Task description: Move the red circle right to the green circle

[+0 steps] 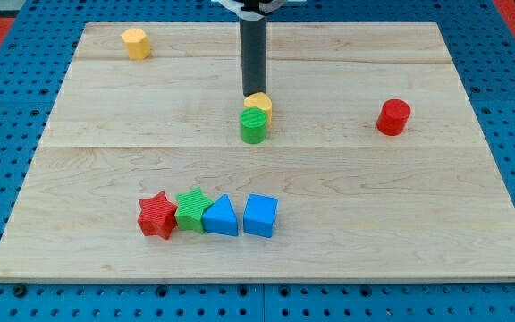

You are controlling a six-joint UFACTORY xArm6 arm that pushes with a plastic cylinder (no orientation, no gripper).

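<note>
While the board (401,197) lies mostly bare, my tip (256,96), grasping nothing, rests just behind the yellow block (258,105) touching the green circle (253,126). Well apart, at the view's right, stands the red circle (393,117). I judge the tip should approach from its right and push leftward, slowly.

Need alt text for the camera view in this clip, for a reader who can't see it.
My tip rests just above a yellow block touching the green circle mid-board; the red circle sits apart at the view's right.
</note>
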